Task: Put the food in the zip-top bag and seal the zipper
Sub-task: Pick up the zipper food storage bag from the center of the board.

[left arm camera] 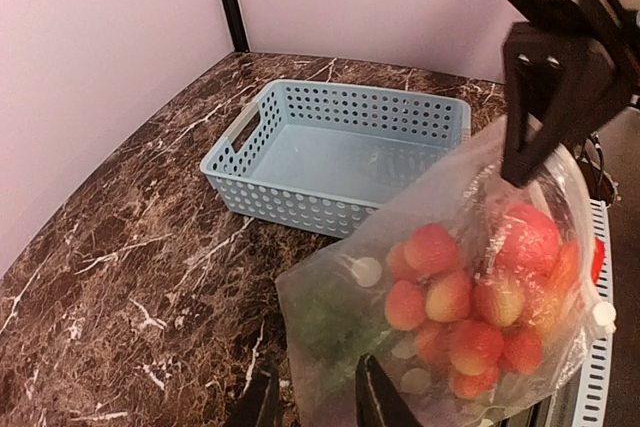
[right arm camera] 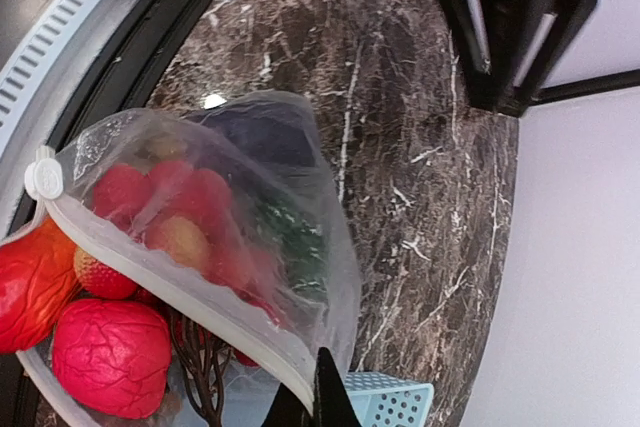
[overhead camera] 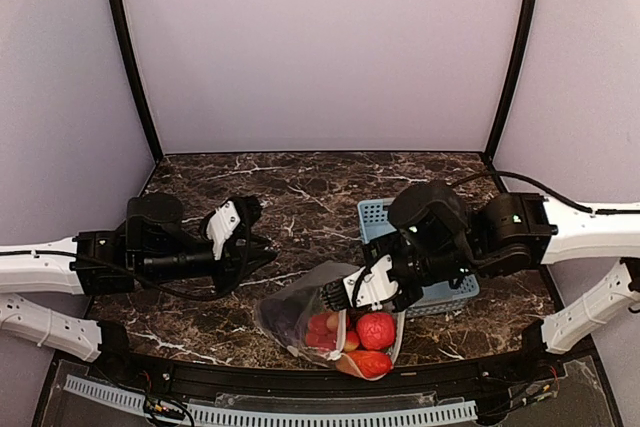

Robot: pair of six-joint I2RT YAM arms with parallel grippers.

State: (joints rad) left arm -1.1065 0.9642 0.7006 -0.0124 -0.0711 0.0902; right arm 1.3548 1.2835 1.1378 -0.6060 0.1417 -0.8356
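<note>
Food [overhead camera: 375,330] is lying in the zip-top bag [left arm camera: 330,297] at the basket's [overhead camera: 372,215] 7 o'clock. Right gripper [right arm camera: 318,392] is clamping its mouth edge; left gripper [left arm camera: 320,399] is hovering at 9 o'clock, fingers apart.

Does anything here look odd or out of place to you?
Yes: the zip-top bag lies at the table's near edge with its mouth open, and big red food pieces bulge out of it. The right gripper pinches its rim.

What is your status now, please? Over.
Left gripper open, near zip-top bag. Right gripper pinching its mouth edge. Food inside, zipper unsealed. Basket empty, nothing blocking.
</note>
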